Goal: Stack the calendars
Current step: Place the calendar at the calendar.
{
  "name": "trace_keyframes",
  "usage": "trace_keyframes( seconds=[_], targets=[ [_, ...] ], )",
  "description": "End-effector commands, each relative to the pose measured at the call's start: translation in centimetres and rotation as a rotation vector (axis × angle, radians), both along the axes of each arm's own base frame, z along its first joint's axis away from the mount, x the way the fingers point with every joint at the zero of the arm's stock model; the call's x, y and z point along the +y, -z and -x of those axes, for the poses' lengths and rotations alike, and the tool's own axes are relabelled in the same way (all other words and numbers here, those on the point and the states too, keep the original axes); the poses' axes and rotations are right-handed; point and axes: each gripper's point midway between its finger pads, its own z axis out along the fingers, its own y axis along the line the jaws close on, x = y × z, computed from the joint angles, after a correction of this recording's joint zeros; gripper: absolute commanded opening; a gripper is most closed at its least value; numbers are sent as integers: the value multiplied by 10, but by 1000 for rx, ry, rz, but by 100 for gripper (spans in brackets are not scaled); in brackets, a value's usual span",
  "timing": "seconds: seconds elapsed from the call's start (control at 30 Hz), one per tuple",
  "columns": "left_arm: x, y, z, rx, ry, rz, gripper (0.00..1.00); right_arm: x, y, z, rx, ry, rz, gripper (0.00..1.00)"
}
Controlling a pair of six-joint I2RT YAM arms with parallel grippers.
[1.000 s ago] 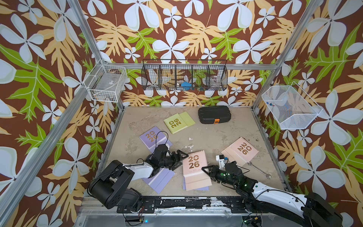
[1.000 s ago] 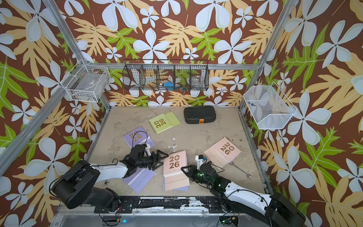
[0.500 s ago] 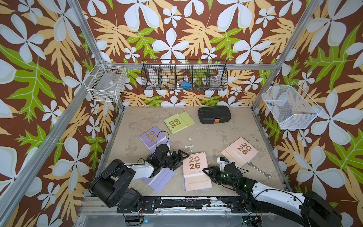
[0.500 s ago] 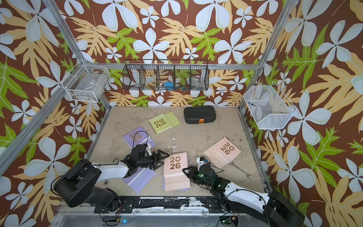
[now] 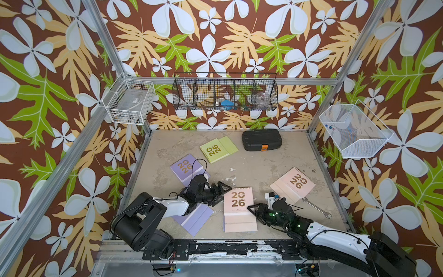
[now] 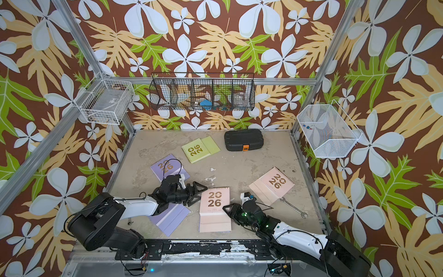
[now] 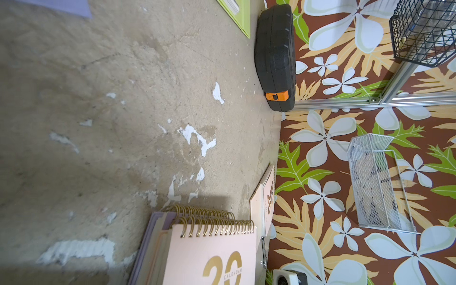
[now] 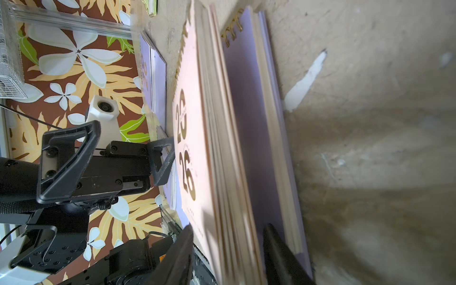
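A pale pink calendar [image 5: 238,208] lies on a lilac calendar [image 8: 249,118] near the table's front, seen in both top views. My right gripper [image 5: 256,214] is at its right edge. In the right wrist view its jaws [image 8: 228,229] stand apart on either side of the pink pages, with a gap at one finger. My left gripper [image 5: 223,196] is open just left of the stack, holding nothing. Other calendars lie apart: lilac [image 5: 185,167], lilac under the left arm [image 5: 196,219], lime green [image 5: 217,150], pink [image 5: 293,184].
A black ribbed case [image 5: 261,140] with an orange latch sits at the back. A wrench [image 5: 316,208] lies behind my right arm. Wire baskets hang on the left wall [image 5: 130,100], back wall [image 5: 225,92] and right wall [image 5: 352,130].
The pink calendar has come down towards the front, covering the lilac one beneath it. My right gripper's jaws have spread apart. The left arm has hardly moved.
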Motion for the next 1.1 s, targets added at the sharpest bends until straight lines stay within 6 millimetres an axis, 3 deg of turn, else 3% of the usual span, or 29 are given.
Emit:
trace_keyframes(
  seconds=[0.0, 0.23, 0.73, 0.9, 1.07],
  targets=[
    [-2, -4, -4, -16, -8, 10, 90, 3, -5, -2, -23, -12, -6, 49],
    [-3, -6, -7, -21, -10, 9, 90, 0, -6, -4, -31, 0, 19, 60],
    [0, -7, -12, -29, -27, -28, 90, -13, -7, -10, -44, 29, 85, 75],
    [4, -12, -18, -57, -47, -73, 91, -28, -12, -20, -54, 40, 161, 77],
    [9, -25, -26, -101, -71, -117, 91, -54, -19, -35, -59, 72, 254, 79]
  ],
)
